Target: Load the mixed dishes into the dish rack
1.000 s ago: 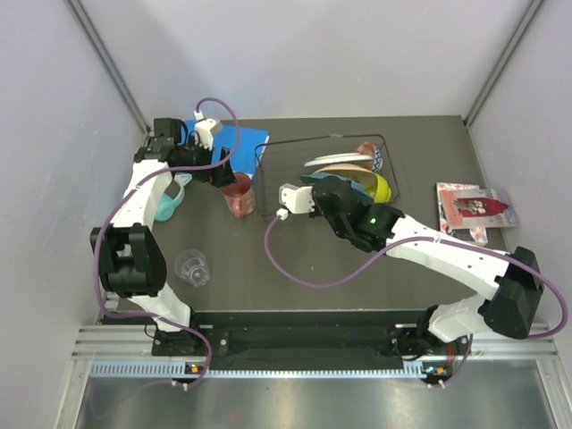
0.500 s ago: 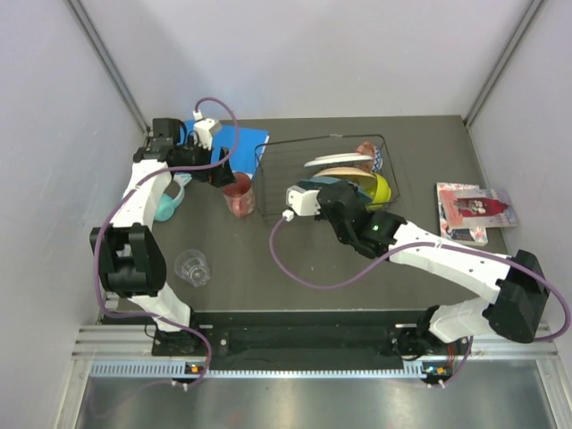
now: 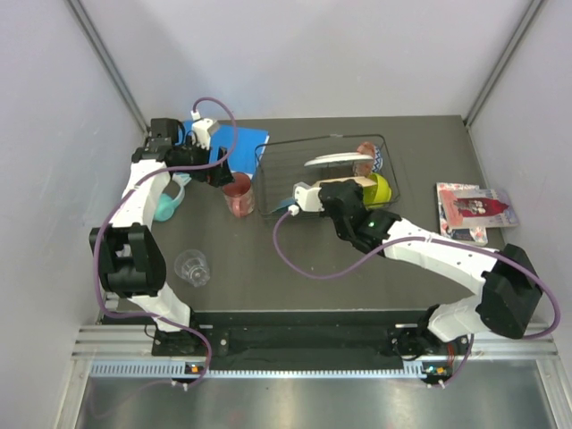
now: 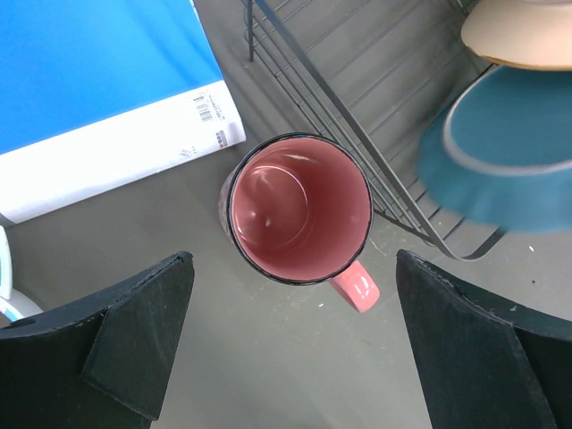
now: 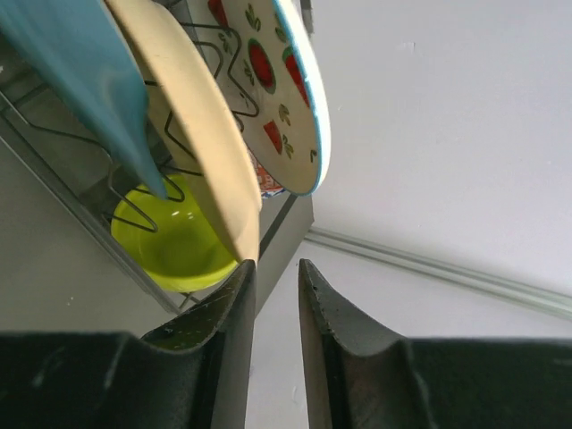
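The red tumbler (image 3: 238, 195) stands upright left of the dish rack (image 3: 268, 152). In the left wrist view the tumbler (image 4: 299, 210) is below my open, empty left gripper (image 4: 290, 259), between its fingers. My left gripper (image 3: 223, 174) hovers over it. My right gripper (image 3: 349, 189) is at the rack's front. Its jaws (image 5: 273, 264) stand a narrow gap apart with nothing between them. The teal plate (image 5: 80, 63), peach plate (image 5: 192, 134) and white plate (image 5: 277, 89) stand on edge in the rack, with the lime bowl (image 5: 174, 241) at the rack's front right. The red patterned bowl (image 3: 368, 152) is in the rack. The clear glass (image 3: 192, 266) stands at the front left.
A blue book (image 3: 239, 141) lies behind the tumbler, next to the rack's left end. Teal headphones (image 3: 170, 201) lie by the left arm. A printed packet (image 3: 474, 207) lies at the right. The rack wire (image 4: 340, 125) runs close beside the tumbler.
My right arm has moved right, closer to the rack, and the teal plate now stands against the peach plate. My left arm has hardly moved.
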`<state>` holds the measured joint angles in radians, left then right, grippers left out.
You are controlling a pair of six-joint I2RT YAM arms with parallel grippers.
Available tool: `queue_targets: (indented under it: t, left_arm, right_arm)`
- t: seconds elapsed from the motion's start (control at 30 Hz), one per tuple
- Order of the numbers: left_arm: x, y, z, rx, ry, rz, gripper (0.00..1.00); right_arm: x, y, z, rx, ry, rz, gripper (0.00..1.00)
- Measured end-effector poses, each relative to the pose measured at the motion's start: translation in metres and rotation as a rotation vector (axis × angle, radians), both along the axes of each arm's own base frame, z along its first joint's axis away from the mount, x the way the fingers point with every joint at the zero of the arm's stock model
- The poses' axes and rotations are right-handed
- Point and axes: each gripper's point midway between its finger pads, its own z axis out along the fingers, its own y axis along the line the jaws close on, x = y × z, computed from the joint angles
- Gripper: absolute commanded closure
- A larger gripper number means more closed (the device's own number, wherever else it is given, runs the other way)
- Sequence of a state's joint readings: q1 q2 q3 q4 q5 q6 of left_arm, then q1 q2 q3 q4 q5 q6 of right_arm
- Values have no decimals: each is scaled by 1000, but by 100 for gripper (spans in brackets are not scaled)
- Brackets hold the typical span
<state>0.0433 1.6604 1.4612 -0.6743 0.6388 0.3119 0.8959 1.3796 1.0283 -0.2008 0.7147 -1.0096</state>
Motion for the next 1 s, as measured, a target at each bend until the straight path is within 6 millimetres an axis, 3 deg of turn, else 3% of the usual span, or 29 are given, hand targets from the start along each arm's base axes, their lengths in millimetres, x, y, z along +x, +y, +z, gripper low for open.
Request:
queue_targets:
  t: [0.33, 0.67, 0.8, 1.0]
  left_arm:
    - [1, 6, -1, 0, 2, 14, 1]
    - [2, 5, -6, -8, 16, 8, 1]
    - [2, 4, -6, -12, 18, 6, 1]
    - [1, 2, -5, -21, 18, -2, 1]
  right_arm:
    - [4, -3, -7, 25, 17, -34, 68]
    - [-9, 10, 18, 222, 41, 29, 64]
    - [-20, 30, 36, 313, 94, 142, 65]
    - [-33, 85, 61, 455, 198, 362, 64]
